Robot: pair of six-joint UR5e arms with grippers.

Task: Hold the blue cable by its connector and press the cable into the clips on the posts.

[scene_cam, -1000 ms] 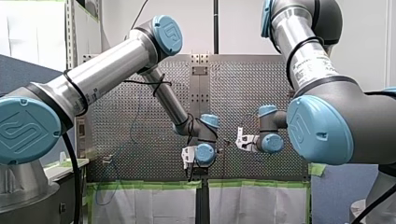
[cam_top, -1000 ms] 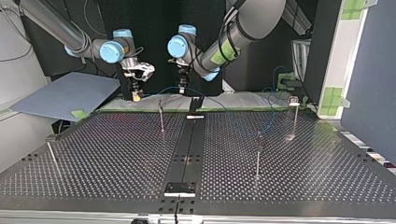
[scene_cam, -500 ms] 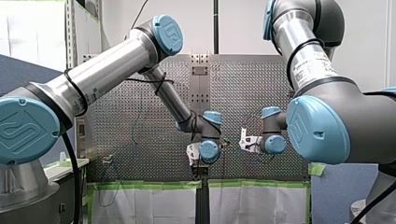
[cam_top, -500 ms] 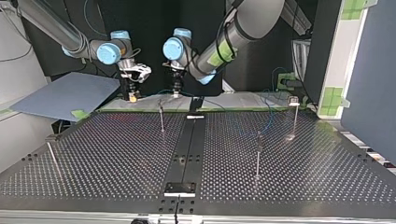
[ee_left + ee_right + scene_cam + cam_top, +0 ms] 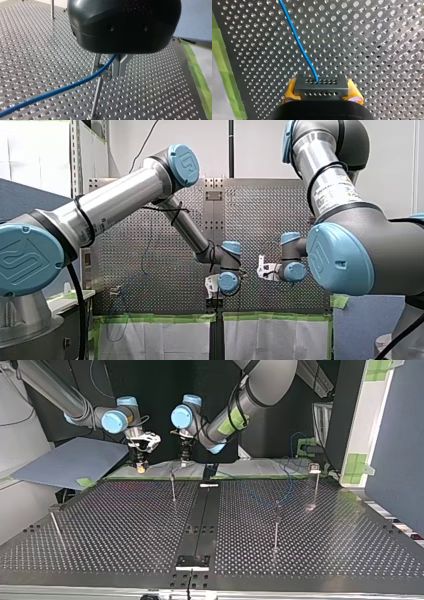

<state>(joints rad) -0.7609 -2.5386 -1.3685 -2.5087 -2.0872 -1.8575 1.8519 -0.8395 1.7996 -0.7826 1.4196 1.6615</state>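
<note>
Blue cable [image 5: 299,42]: right wrist view alone shows right end effector [image 5: 322,92] pinching connector [image 5: 321,87].

Front, top views oppose across table [image 5: 125,525]; wrist cameras close.

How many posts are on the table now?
4 posts, by the top view: one at the near left edge, one far, left of centre, one near, right of centre, one far right. None seems hidden.

The thin blue cable [image 5: 62,90] runs out from my left gripper [image 5: 109,67], which hangs just above the slim metal post [image 5: 96,100]. In the top view my right gripper [image 5: 141,464], clamping the black block connector [image 5: 321,86], lies left of that post.
</note>
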